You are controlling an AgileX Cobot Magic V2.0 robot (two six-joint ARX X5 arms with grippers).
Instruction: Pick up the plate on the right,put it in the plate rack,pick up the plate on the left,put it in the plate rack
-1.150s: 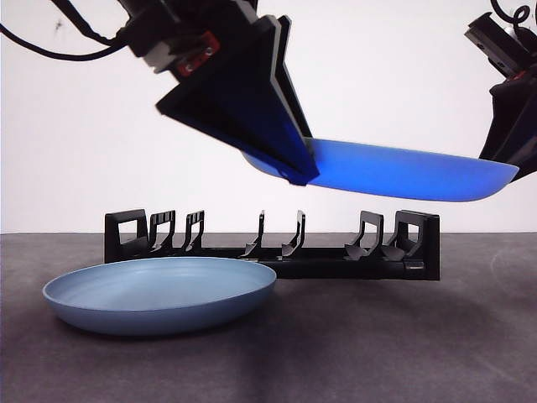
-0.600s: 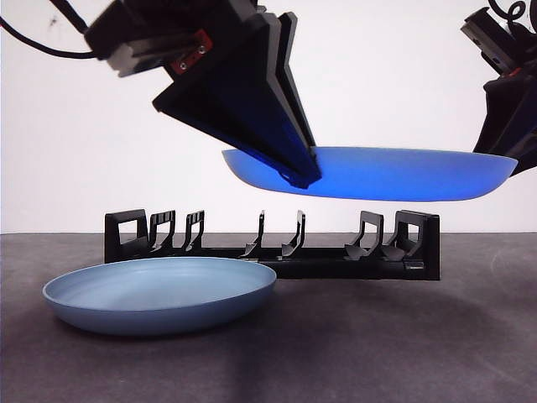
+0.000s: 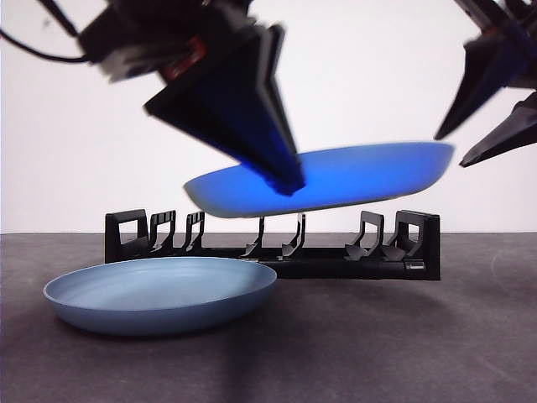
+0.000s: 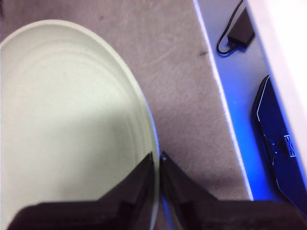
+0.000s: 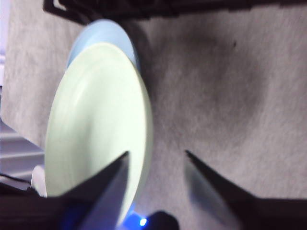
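Note:
A bright blue plate [image 3: 361, 176] hangs tilted above the black plate rack [image 3: 319, 267], its right side higher. My left gripper [image 3: 285, 180] is shut on its rim; the left wrist view shows the jaws pinching the pale rim [image 4: 157, 160]. At the upper right my right gripper [image 3: 448, 152] stands open, jaws spread either side of the plate's right edge without clamping it. In the right wrist view the same plate [image 5: 96, 124] looks pale green. A light blue plate [image 3: 159, 294] lies flat on the table in front of the rack's left half.
The grey table's edge [image 4: 225, 129] runs close beside the held plate in the left wrist view. Beyond it a cable with a small black box [image 4: 237, 31] and another dark object [image 4: 278, 124] lie below.
My right gripper has opened and let go of the bright blue plate's right rim. The left gripper has carried the plate leftward and lower on its left side, so it now tilts.

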